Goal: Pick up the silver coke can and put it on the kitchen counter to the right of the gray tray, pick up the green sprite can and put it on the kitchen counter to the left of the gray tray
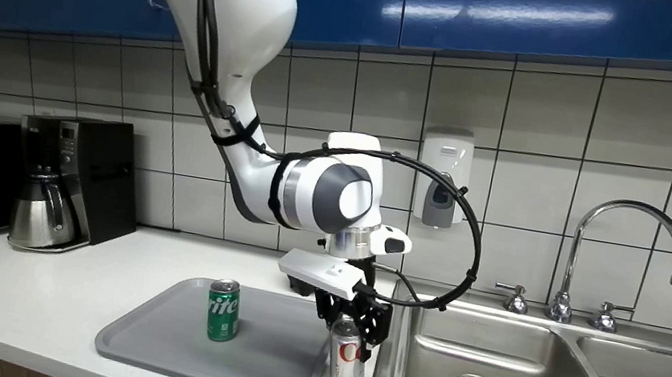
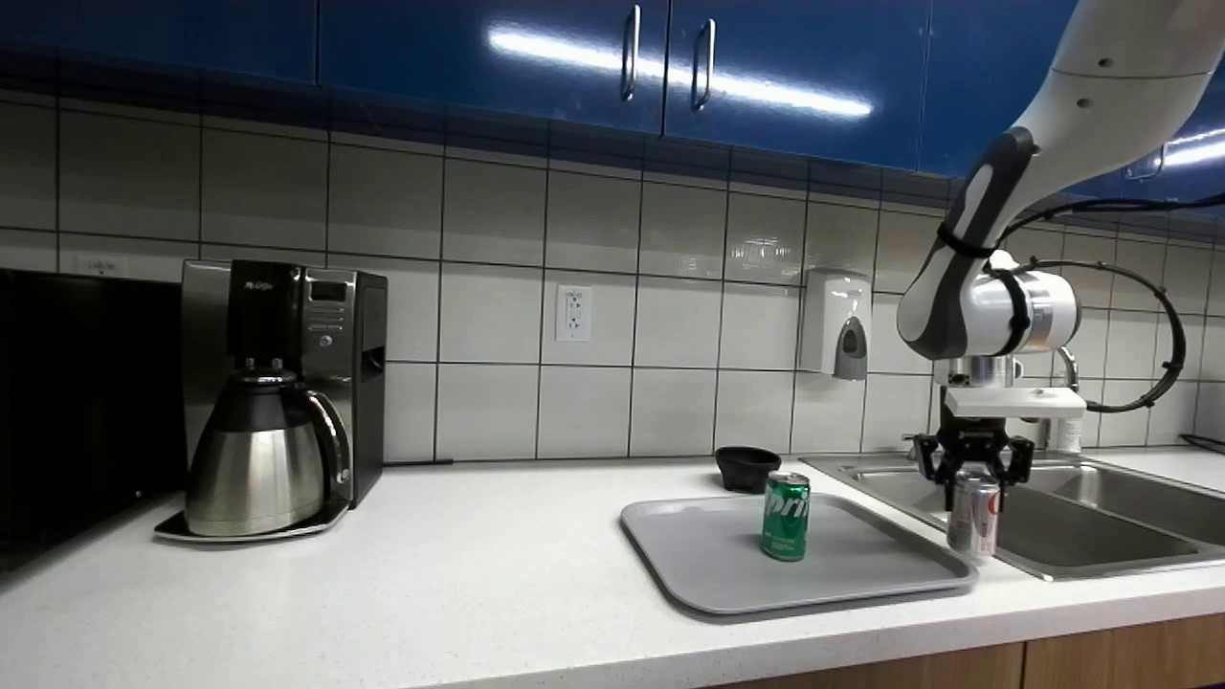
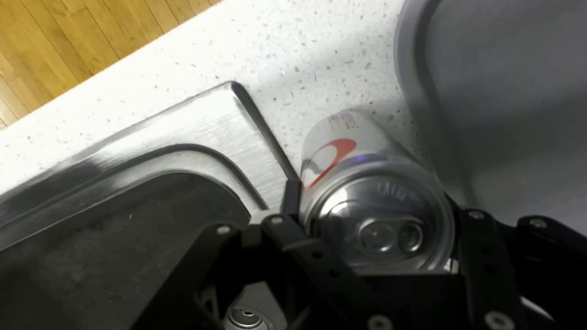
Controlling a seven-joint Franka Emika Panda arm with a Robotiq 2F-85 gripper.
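The silver coke can (image 1: 345, 373) (image 2: 974, 534) (image 3: 367, 197) is in the strip between the gray tray (image 1: 163, 340) (image 2: 703, 569) (image 3: 504, 87) and the sink, at the kitchen counter (image 1: 49, 298) (image 2: 459, 584) (image 3: 293, 55). It leans slightly; whether its base touches the counter is hard to tell. My gripper (image 1: 347, 339) (image 2: 976, 502) (image 3: 372, 204) points down with a finger against each side of the can's upper part, shut on it. The green sprite can (image 1: 223, 310) (image 2: 786, 517) stands upright on the tray; it is out of the wrist view.
The steel double sink (image 1: 390, 359) (image 2: 1053, 565) (image 3: 206, 123) lies right beside the coke can. A black bowl (image 2: 746, 469) is behind the tray. A coffee maker (image 1: 88, 176) (image 2: 345, 383) stands at the left. A faucet (image 1: 572, 253) and soap dispenser (image 1: 443, 178) are at the back.
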